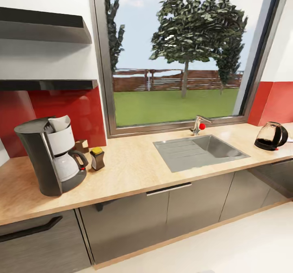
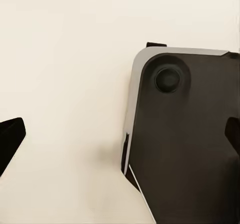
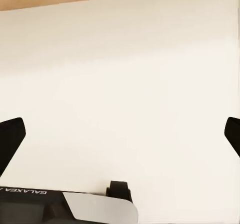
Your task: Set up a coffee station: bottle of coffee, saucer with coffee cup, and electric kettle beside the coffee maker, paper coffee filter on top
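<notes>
Coffee maker (image 1: 51, 155) sits at the left end of the countertop (image 1: 134, 167), white paper filter (image 1: 60, 122) already in its top. Coffee bottle (image 1: 97, 158) with yellow lid stands just beside it on the sink side, near a small brown block (image 1: 82, 145) by the red backsplash. Kettle (image 1: 271, 136) is well apart at the far right, past the sink (image 1: 201, 151), so that's likely the next fetch. Saucer and cup not spotted. Left gripper (image 2: 120, 139) and right gripper (image 3: 120, 136) both hang over pale floor, fingertips at opposite frame edges: jaws spread, nothing between them, arms parked low for driving
</notes>
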Motion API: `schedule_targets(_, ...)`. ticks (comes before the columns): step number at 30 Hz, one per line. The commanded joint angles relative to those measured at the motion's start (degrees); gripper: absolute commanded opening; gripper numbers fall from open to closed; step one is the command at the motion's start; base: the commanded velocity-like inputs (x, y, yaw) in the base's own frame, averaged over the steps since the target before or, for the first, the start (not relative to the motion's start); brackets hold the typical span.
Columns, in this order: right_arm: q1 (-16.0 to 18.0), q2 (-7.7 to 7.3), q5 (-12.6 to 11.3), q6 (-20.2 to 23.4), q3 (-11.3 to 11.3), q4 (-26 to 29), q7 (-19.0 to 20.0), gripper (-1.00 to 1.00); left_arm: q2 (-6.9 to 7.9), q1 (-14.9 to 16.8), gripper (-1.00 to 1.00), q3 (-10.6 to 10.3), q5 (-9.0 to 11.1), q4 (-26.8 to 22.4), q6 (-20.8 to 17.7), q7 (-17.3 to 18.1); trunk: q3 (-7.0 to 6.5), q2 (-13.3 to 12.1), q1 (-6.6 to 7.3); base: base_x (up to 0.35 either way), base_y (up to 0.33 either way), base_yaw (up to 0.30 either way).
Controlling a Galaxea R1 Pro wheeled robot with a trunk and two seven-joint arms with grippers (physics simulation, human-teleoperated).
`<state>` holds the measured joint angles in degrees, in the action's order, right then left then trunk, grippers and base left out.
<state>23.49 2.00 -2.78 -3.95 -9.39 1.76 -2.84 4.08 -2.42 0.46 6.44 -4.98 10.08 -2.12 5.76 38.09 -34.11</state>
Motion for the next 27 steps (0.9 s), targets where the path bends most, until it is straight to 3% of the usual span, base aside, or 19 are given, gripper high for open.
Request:
schedule_targets(1, 0.1, 0.03, -0.3, -0.2, -0.4, -0.1, -0.2, 1.0, -0.02, 0.0, 1.0, 0.0, 0.5, -0.1, 0.0, 0.0, 0.08, 0.1, -0.02, 0.06, 0.0, -0.3)
schedule_targets(8, 0.1, 0.03, -0.3, -0.2, -0.4, -0.1, -0.2, 1.0, 0.05, 0.0, 1.0, -0.1, 0.3, -0.1, 0.0, 0.0, 0.08, 0.1, -0.02, 0.129, -0.046, -0.3)
schedule_targets(27, 0.1, 0.03, -0.3, -0.2, -0.4, -0.1, -0.2, 1.0, -0.02, 0.0, 1.0, -0.1, 0.2, -0.1, 0.0, 0.0, 0.08, 0.1, -0.02, 0.237, -0.163, -0.3)
